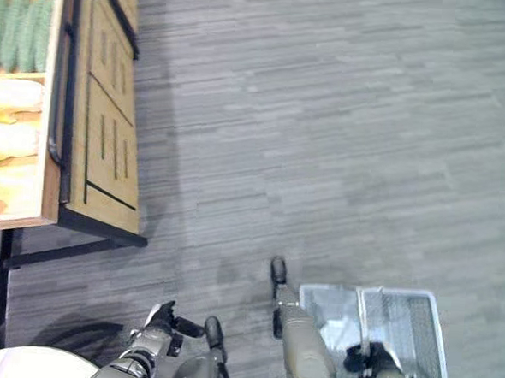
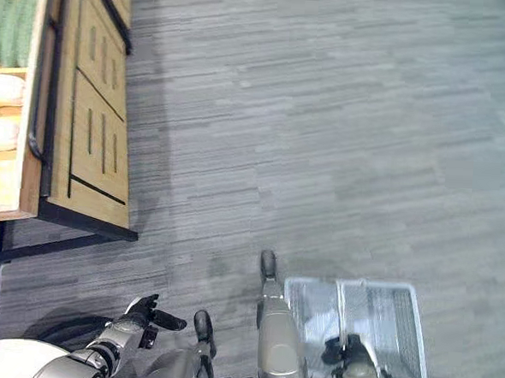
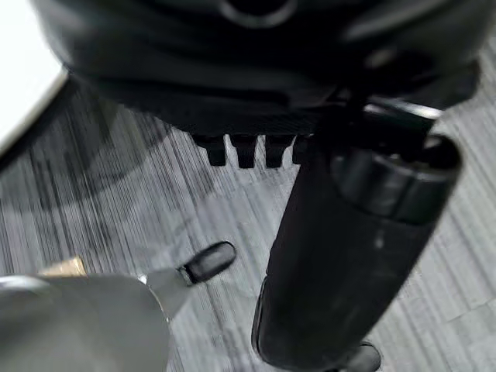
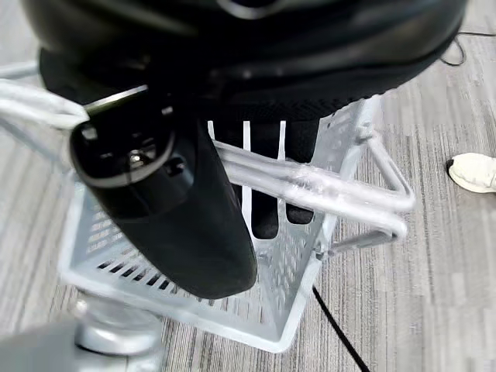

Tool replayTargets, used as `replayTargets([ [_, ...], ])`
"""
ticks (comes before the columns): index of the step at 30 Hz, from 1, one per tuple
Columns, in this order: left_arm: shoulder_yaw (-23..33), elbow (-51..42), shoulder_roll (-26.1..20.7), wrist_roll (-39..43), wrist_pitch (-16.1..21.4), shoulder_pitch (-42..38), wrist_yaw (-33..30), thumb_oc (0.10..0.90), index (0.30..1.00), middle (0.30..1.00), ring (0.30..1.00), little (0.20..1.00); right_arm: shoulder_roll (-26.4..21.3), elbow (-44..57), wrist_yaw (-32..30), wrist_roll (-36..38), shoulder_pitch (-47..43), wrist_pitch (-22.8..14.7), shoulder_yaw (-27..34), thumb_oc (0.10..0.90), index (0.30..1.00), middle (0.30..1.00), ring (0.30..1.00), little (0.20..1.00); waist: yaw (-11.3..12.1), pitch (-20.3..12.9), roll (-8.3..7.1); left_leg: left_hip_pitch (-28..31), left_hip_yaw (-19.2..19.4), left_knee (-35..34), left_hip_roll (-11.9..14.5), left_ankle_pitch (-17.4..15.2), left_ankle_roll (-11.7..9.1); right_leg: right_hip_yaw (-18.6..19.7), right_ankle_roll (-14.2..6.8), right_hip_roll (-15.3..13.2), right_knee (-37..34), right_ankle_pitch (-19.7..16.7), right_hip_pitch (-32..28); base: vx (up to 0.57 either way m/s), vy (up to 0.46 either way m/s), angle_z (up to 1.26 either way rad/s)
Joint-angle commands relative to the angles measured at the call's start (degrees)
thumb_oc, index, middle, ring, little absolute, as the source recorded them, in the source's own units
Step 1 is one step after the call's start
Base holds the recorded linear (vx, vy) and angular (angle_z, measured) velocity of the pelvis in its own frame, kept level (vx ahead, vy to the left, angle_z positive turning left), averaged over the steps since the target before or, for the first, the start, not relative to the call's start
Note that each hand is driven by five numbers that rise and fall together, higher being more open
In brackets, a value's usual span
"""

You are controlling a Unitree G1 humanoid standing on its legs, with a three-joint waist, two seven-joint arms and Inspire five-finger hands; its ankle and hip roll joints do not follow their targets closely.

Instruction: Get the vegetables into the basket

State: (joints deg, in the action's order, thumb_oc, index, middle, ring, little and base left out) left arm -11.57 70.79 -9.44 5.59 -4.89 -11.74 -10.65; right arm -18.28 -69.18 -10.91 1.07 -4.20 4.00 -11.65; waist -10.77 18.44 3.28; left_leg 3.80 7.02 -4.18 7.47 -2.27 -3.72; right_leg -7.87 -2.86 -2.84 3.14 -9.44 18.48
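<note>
Green cucumbers [image 1: 19,31] and pale yellow vegetables [image 1: 7,135] lie in the compartments of a wooden shelf stand [image 1: 102,128] at the far left. A pale plastic basket [image 1: 407,323] hangs low at the right, above the floor. My right hand [image 4: 271,178] is shut on its handle [image 4: 333,190], fingers curled round the bars. In the left eye view that right hand [image 1: 371,359] sits over the basket's near rim. Nothing lies inside the basket. My left hand [image 1: 163,325] hangs low at the left, relaxed and holding nothing, well short of the shelf.
The shelf stand rests on a black metal frame [image 1: 70,225] with a dark rail along its front. Grey plank floor [image 1: 324,142] stretches ahead and to the right. A person's white shoe [image 4: 473,172] stands on the floor beside the basket.
</note>
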Motion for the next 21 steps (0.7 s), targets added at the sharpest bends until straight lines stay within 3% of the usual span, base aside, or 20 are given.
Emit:
replayTargets([
  [1,-1.27,-0.14,-3.14,-0.30,-0.48,1.37,-0.89,0.900,1.000,1.000,1.000,1.000,-2.02,1.42,-1.12,1.92,-0.44,-1.70,-0.13,0.400,0.300,0.300,0.300,0.300,-0.12,-1.16,-1.29,5.26,-0.08,4.65,-3.54,-2.76,-1.10,1.16,-5.12,-1.38,4.24,-1.14,5.36,0.17,-0.182,0.29],
  [3,-1.51,-0.51,-2.81,-0.14,-0.50,1.49,-0.88,0.900,1.000,1.000,1.000,1.000,-2.43,1.50,-1.11,1.65,-0.57,-1.66,-0.35,0.400,0.300,0.300,0.300,0.300,-0.07,-1.41,-0.69,4.52,-0.63,4.98,-2.45,-1.24,-2.09,-0.13,-4.59,-1.12,3.68,-0.57,4.87,0.19,-0.199,0.36],
  [4,-1.18,-0.11,-2.48,0.64,-0.66,1.03,-1.45,0.900,1.000,1.000,1.000,1.000,-2.65,1.89,-1.25,1.75,-1.10,-1.83,-0.60,0.400,0.300,0.300,0.300,0.300,0.58,-1.36,-0.26,4.03,-0.41,5.20,-1.16,1.75,-3.51,-1.61,-3.99,-0.28,2.57,0.17,3.86,0.16,-0.172,0.35],
  [8,-1.11,-0.36,-2.24,0.90,-0.51,1.12,-1.62,0.900,1.000,1.000,1.000,1.000,-2.97,2.30,-1.24,1.57,-1.48,-1.91,-0.97,0.400,0.300,0.300,0.300,0.300,0.99,-1.77,0.93,3.67,-0.50,5.66,0.23,5.27,-4.82,-2.34,-3.02,0.78,2.63,1.83,3.25,0.14,-0.151,0.12],
  [11,-0.82,-0.60,-2.32,1.46,-0.35,1.39,-1.43,0.900,1.000,1.000,1.000,1.000,-3.09,2.00,-1.05,1.49,-1.32,-1.87,-1.11,0.400,0.300,0.300,0.300,0.300,1.20,-1.81,1.41,2.18,-0.95,10.06,1.89,10.11,-6.09,-2.54,-1.26,2.03,3.05,4.02,1.74,0.13,-0.155,0.00],
  [13,-0.58,-0.64,-2.51,1.77,-0.41,1.63,-1.46,0.900,1.000,1.000,1.000,1.000,-3.08,1.80,-0.90,1.36,-1.20,-1.96,-1.51,0.400,0.300,0.300,0.300,0.300,1.65,-1.43,0.69,-0.20,-2.01,16.10,2.55,14.15,-6.10,-1.80,0.27,3.14,2.73,5.31,-0.39,0.13,-0.206,0.11],
  [15,-0.39,-0.44,-2.90,1.81,-0.64,1.53,-1.58,0.900,1.000,1.000,1.000,1.000,-3.12,1.46,-0.74,1.17,-1.02,-1.95,-1.87,0.400,0.300,0.300,0.300,0.300,2.52,-0.39,-1.21,-4.35,-2.84,24.26,2.57,16.49,-5.35,-0.65,1.79,3.46,1.95,6.20,-3.09,0.18,-0.270,-0.11],
  [17,0.06,-0.62,-3.08,2.48,-0.67,1.85,-1.93,0.900,1.000,1.000,1.000,1.000,-3.42,1.22,-0.76,1.17,-0.72,-1.88,-1.88,0.400,0.300,0.300,0.300,0.300,3.58,0.44,-2.79,-7.13,-3.22,29.69,1.68,16.40,-4.13,0.71,2.64,3.33,1.41,7.02,-5.25,0.17,-0.193,-0.27],
  [18,0.04,-0.64,-3.11,2.49,-0.67,1.86,-1.93,0.900,1.000,1.000,1.000,1.000,-3.39,1.22,-0.77,1.17,-0.71,-1.89,-1.88,0.400,0.300,0.300,0.300,0.300,3.61,0.48,-2.79,-7.19,-3.23,29.91,1.71,16.28,-4.11,0.72,2.63,3.35,1.44,7.05,-5.26,0.26,-0.151,-0.46],
  [19,0.42,-0.40,-3.10,3.48,-0.54,2.13,-2.01,0.900,1.000,1.000,1.000,1.000,-3.59,0.39,-0.80,1.20,-0.73,-1.53,-2.12,0.400,0.300,0.300,0.300,0.300,5.86,1.76,-4.54,-16.02,-3.67,32.52,-1.13,11.93,-2.21,3.45,2.41,2.77,0.69,8.17,-8.94,0.19,-0.095,-0.34],
  [21,0.45,-0.34,-3.10,3.64,-0.51,2.25,-1.97,0.900,1.000,1.000,1.000,1.000,-3.63,0.32,-0.79,1.04,-0.77,-1.48,-2.28,0.400,0.300,0.300,0.300,0.300,6.48,1.80,-5.11,-19.10,-3.43,31.97,-1.52,11.08,-1.93,4.45,2.07,2.47,0.65,8.51,-9.88,0.17,-0.052,0.12],
])
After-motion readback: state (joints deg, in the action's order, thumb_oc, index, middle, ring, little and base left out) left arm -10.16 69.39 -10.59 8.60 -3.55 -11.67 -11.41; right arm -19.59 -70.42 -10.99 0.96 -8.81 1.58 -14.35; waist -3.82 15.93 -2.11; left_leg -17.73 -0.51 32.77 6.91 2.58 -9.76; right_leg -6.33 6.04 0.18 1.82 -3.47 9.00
